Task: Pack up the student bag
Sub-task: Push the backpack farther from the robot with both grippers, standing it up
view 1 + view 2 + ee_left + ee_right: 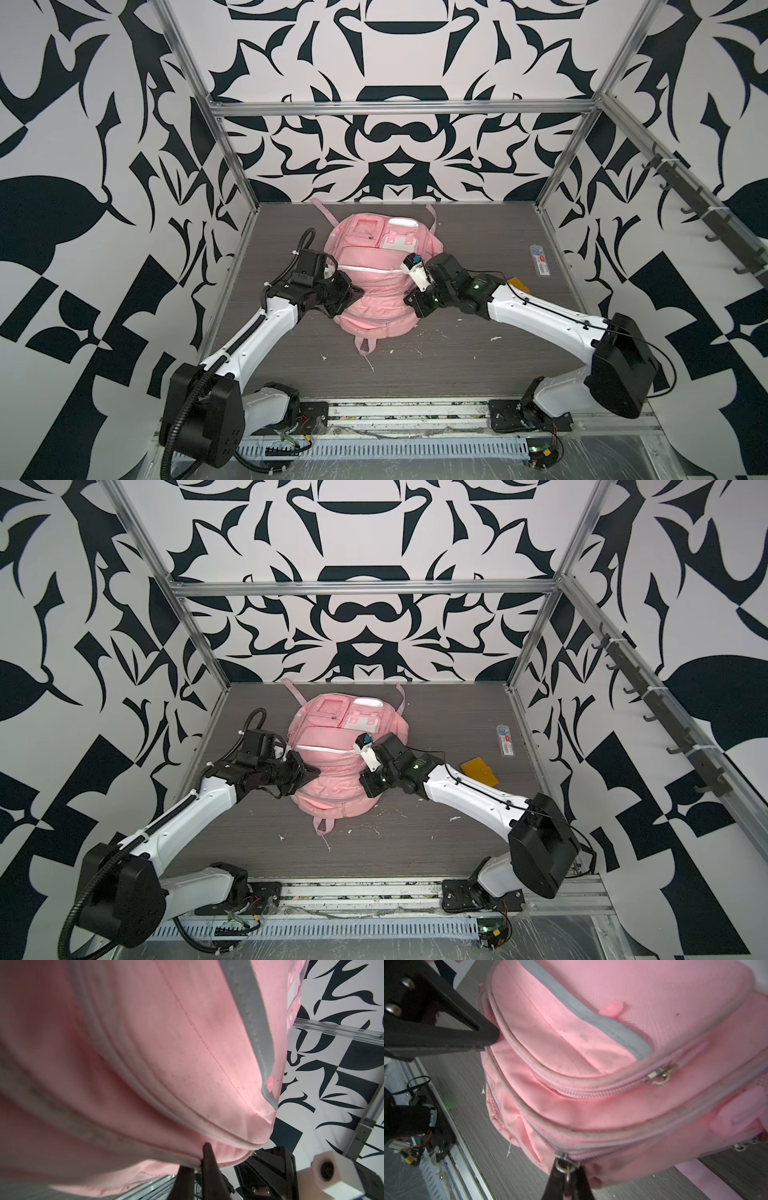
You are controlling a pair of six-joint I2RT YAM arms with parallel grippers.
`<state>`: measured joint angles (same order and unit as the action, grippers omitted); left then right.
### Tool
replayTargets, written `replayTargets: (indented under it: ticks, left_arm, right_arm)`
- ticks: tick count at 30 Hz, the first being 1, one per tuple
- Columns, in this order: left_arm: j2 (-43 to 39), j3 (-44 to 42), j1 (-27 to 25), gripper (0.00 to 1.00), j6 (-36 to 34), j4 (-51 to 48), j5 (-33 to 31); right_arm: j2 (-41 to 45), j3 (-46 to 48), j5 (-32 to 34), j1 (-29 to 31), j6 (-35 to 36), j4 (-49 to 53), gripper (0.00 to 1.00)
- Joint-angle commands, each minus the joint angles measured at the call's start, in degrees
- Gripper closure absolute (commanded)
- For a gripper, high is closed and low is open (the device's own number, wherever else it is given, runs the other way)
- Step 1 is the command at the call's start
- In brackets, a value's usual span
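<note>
Pink student bag (374, 266) lies lengthwise near-to-far; left tool (360, 292), right tool (568, 1171) clamped on it.

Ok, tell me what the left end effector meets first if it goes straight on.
The student bag. The left end effector is shut on a seam at its side, pointing into its body; going on would probably just press into the pink fabric.

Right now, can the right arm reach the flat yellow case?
Probably not yet: the right claw is shut on a zip pull of the pink fabric backpack; the yellow case lies bare close by.
</note>
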<state>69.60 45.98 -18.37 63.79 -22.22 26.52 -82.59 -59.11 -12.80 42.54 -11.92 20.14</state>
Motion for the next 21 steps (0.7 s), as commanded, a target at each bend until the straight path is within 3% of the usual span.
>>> replayTargets:
  ticks: [1, 8, 15, 21]
  left_arm:
    - [0.2, 0.9, 4.1, 1.00, -7.5, -9.0, -15.9]
    - [-0.1, 0.9, 4.3, 1.00, -11.3, -10.6, -18.3]
    - [-0.7, 1.4, 4.3, 1.00, -14.4, -12.1, -18.7]
    - [-1.4, 1.3, 4.3, 1.00, -16.1, -13.3, -18.7]
  right_arm:
    - [2.1, -4.2, 10.6, -5.9, 6.8, 12.0, 1.00]
    - [-0.8, -8.3, 15.6, -6.6, 17.0, 20.0, 1.00]
    - [-3.9, -10.6, 21.1, -9.0, 22.0, 21.6, 1.00]
    - [-7.6, -13.4, 21.4, -13.0, 24.1, 19.9, 1.00]
